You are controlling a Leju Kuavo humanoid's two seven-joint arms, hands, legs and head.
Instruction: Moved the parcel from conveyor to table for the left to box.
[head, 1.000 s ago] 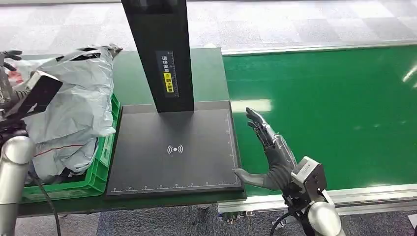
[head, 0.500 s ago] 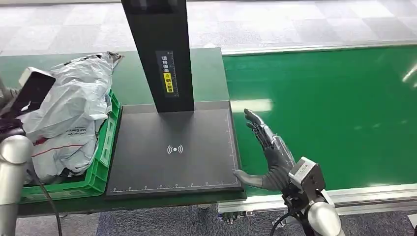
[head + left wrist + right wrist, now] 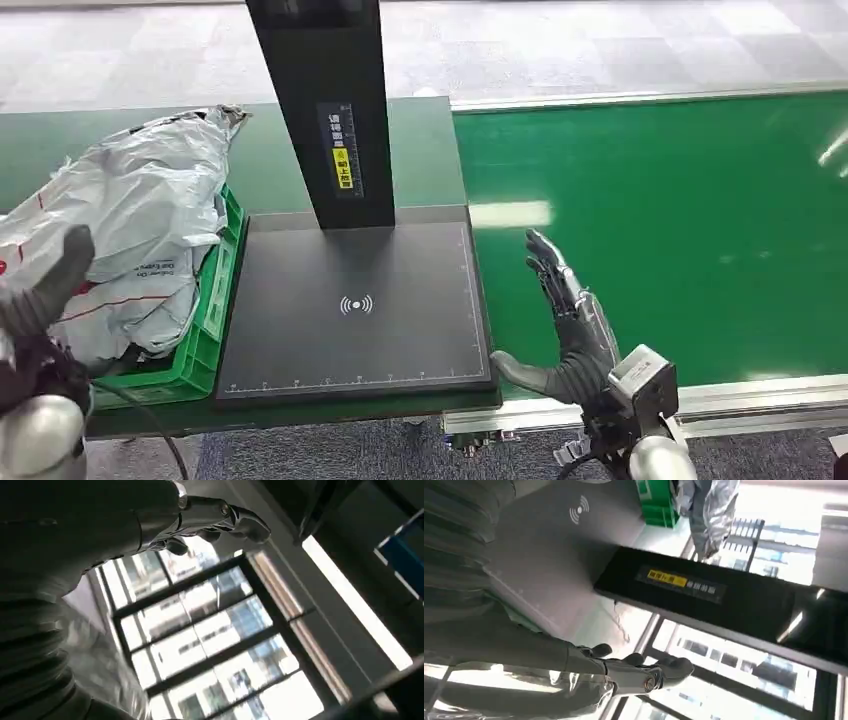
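Observation:
A crumpled grey plastic parcel [image 3: 140, 220] lies heaped on other bags in the green crate [image 3: 215, 320] at the table's left end. My left hand [image 3: 50, 285] hangs low in front of the crate, blurred, at the near left corner. In the left wrist view the left hand [image 3: 210, 517] has its fingers apart and holds nothing. My right hand [image 3: 565, 320] stands edge-on with straight fingers over the near strip of the green conveyor [image 3: 660, 220], just right of the scanner plate, holding nothing. The right wrist view shows the right hand [image 3: 624, 667] the same way.
A black scanner plate [image 3: 350, 310] with a tall black column [image 3: 325, 110] sits between the crate and the conveyor. The conveyor's metal rail [image 3: 740, 395] runs along the near edge. The right wrist view also shows the plate [image 3: 554, 545] and crate [image 3: 656, 502].
My left arm has moved to the near side of the crate and risen a little. The right hand has slid slightly right and nearer. The parcel has settled in the crate.

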